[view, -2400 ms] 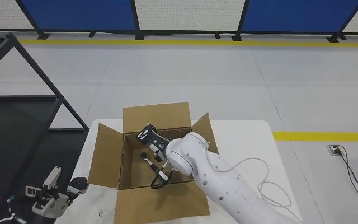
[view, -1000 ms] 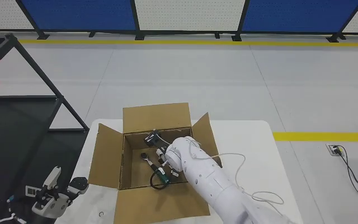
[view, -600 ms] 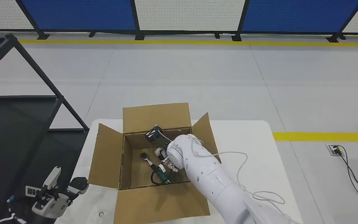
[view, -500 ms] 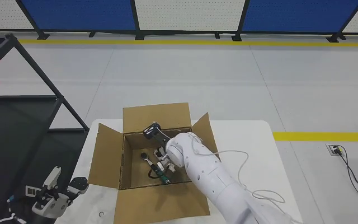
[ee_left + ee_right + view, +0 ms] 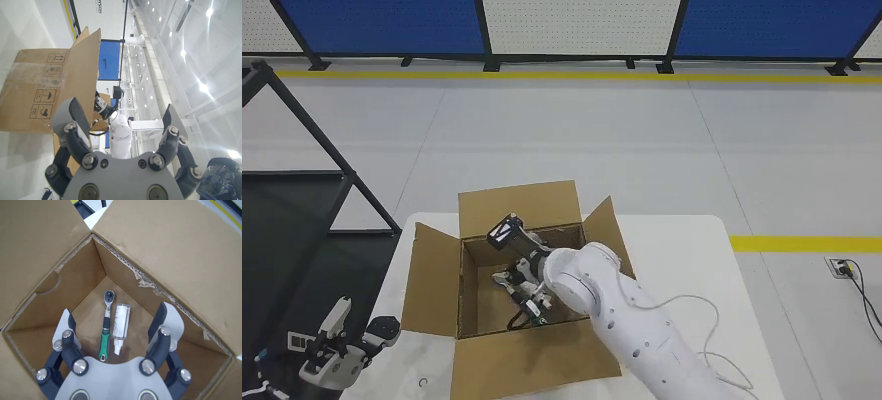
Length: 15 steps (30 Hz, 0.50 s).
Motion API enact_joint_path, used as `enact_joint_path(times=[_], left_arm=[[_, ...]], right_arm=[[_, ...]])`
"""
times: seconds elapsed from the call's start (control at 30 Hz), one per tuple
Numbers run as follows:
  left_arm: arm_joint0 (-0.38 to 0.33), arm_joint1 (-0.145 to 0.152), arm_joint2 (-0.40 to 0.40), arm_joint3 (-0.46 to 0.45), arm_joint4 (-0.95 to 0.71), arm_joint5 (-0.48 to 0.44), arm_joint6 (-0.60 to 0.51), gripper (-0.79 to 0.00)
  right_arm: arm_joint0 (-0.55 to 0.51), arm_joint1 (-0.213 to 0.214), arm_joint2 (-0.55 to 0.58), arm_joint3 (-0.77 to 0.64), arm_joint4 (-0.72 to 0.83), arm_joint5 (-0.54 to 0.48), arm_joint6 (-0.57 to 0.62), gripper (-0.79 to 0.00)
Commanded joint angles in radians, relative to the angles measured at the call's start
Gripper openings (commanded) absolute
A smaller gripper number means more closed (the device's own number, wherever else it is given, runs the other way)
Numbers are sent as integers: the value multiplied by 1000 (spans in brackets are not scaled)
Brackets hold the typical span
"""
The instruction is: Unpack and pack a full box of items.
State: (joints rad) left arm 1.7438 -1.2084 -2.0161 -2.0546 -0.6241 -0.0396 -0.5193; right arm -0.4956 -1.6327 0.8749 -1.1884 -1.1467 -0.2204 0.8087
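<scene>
From the left wrist camera I make out black handling pictograms on the cardboard box (image 5: 37,85) wall: a pair of upward arrows, an umbrella, and two more I cannot tell. The white bottle (image 5: 121,321) inside carries small red lettering, too small for me to read. Behind, the white wall panel (image 5: 90,11) and the blue panel (image 5: 108,64) each bear a short printed line.

White table (image 5: 692,250) bottom centre. Blue partition panels (image 5: 382,25) along the far side. Yellow floor tape (image 5: 807,243) right, black frame (image 5: 327,145) left.
</scene>
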Motion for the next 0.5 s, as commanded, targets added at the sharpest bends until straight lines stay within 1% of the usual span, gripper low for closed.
enact_joint_path(times=[0.0, 0.1, 0.2, 0.33, 0.4, 0.47], left_arm=[[0, 0, 0, 0, 0, 0, 0, 0], [0, 0, 0, 0, 0, 0, 0, 0], [0, 0, 0, 0, 0, 0, 0, 0], [0, 0, 0, 0, 0, 0, 0, 0], [0, 0, 0, 0, 0, 0, 0, 0], [0, 0, 0, 0, 0, 0, 0, 0]], right_arm=[[-139, 36, 73, -262, -62, -17, 61, 0], [-268, 66, 138, -477, -124, -35, 95, 0], [-324, 80, 191, -622, -164, -20, 134, 0], [-320, 90, 264, -737, -181, 17, 233, 0], [-300, 93, 299, -761, -170, 32, 289, 0], [-270, 96, 342, -753, -156, 47, 348, 0]])
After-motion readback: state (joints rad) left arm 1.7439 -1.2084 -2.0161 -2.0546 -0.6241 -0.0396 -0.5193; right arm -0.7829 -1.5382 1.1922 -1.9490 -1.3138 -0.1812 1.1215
